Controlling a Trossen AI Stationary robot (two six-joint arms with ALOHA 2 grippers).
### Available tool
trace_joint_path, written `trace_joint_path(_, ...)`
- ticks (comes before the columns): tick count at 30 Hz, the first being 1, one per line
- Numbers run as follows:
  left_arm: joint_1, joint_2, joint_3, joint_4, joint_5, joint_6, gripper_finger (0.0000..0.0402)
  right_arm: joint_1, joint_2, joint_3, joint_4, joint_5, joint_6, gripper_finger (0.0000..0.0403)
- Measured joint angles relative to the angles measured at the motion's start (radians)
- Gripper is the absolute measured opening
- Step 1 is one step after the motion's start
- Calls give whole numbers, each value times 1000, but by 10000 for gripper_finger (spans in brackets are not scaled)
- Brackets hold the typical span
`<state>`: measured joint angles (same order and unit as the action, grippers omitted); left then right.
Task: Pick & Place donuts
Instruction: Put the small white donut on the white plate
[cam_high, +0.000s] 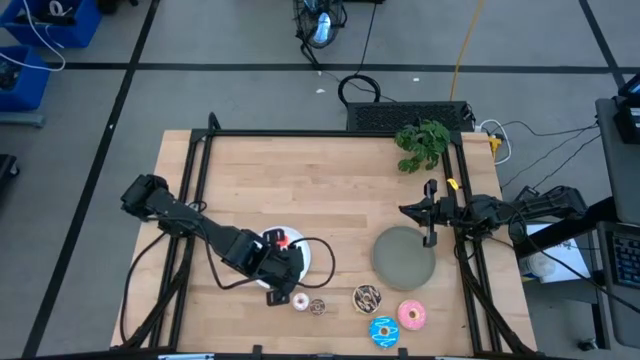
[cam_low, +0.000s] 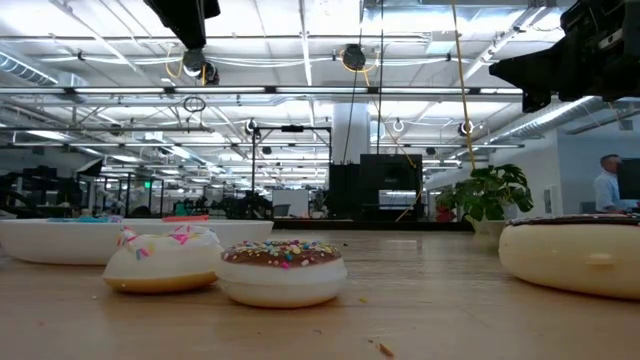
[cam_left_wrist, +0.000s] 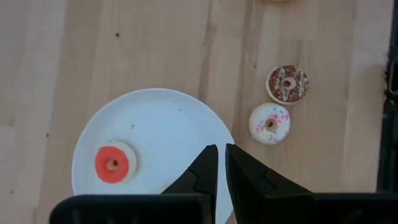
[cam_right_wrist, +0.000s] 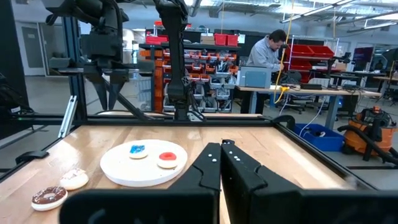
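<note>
1. White icing with tiny coloured sprinkles marks the small white donut. It lies on the bare wooden table, just off the edge of the white plate, not on it.
2. The left gripper hangs over the near right edge of that plate. Its two fingers are almost pressed together and hold nothing.
3. This is the part that matters most: from the top view, the white donut sits a little nearer the front edge of the table than the left gripper, and just to its right. The claw would have to go that way, open up, and then go down.
4. A small brown donut lies right beside the white one, on its right. They are close but not touching, so I think a careless grab could bump it.
5. A round ring has no long side, so the claw can close on it from any way round.
6. One small red donut is on the white plate already. A small blue donut lies on the plate near it.
7. The right gripper is shut and empty. It waits far off at the right side, by the grey plate.
8. So the left arm is much the nearer one, and I think this pick belongs to it.
</note>
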<state>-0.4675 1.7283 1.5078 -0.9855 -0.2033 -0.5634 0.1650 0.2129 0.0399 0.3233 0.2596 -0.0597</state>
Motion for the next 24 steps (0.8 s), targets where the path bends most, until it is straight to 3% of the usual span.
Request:
trace_joint_path(10,2,13,0,-6,-4,-26,37,0,0,0,0,0,-4,0)
trace_joint_path(24,6,161,7,90,161,88,37,0,9,0,7,0,-5,0)
